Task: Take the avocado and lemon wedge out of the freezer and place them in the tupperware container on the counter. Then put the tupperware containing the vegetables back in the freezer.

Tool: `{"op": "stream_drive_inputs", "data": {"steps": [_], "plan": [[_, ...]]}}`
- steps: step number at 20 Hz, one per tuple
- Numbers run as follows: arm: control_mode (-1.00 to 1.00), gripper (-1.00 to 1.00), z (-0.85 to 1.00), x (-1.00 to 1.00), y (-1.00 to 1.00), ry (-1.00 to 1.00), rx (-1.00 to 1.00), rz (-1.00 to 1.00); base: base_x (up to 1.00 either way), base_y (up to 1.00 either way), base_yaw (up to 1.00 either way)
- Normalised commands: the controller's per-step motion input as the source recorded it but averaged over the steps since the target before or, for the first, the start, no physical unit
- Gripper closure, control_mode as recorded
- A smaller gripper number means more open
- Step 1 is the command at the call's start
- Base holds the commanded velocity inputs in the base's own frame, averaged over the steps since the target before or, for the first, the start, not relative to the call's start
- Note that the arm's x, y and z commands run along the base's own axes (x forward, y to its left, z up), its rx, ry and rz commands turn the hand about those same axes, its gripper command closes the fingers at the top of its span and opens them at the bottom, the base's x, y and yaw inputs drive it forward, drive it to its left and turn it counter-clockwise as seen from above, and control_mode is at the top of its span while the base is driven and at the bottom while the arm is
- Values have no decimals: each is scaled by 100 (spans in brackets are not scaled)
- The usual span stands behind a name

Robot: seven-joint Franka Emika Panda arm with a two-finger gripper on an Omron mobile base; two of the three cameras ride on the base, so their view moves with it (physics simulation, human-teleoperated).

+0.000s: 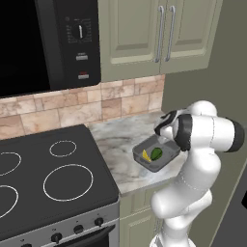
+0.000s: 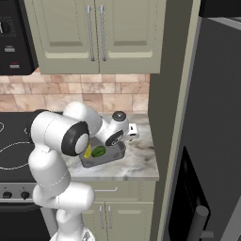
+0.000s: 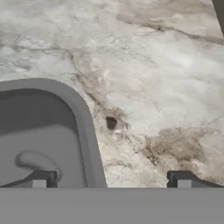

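Observation:
The dark-grey tupperware container [image 1: 166,155] [image 2: 113,155] sits on the marbled counter [image 1: 118,144] [image 2: 139,162] near its front edge. Inside it lie the green avocado [image 1: 157,153] [image 2: 98,151] and, beside it, the yellow lemon wedge [image 1: 145,155] [image 2: 87,150]. My gripper [image 3: 111,180] is open and points down over the container's rounded rim [image 3: 83,118]. One fingertip [image 3: 39,179] is above the container's inside and the other [image 3: 183,179] above bare counter, with nothing held. The grey freezer [image 2: 216,117] stands to the right of the counter.
A black stovetop [image 1: 48,173] adjoins the counter on the left, below a microwave [image 1: 48,43]. Olive-green wall cabinets [image 2: 94,33] hang above the tiled backsplash. A tall panel [image 2: 167,117] separates the counter from the freezer, whose dark bar handle [image 2: 200,219] shows low on the right.

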Motion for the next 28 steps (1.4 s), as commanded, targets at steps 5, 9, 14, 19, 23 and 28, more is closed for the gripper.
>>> {"op": "stream_drive_inputs", "data": {"steps": [5,9,14,19,23,28], "plan": [[-100,-100,-26,35,-5,9,0,9,0,0,0],[-100,-100,-22,33,0,10,0,5,0,0,0],[-100,-100,-11,8,0,8,0,4,0,0,0],[-100,-100,0,-15,4,0,0,1,0,0,0],[-100,-100,0,-10,2,0,0,0,0,0,0],[-100,-100,0,0,0,3,0,0,0,0,0]]}}
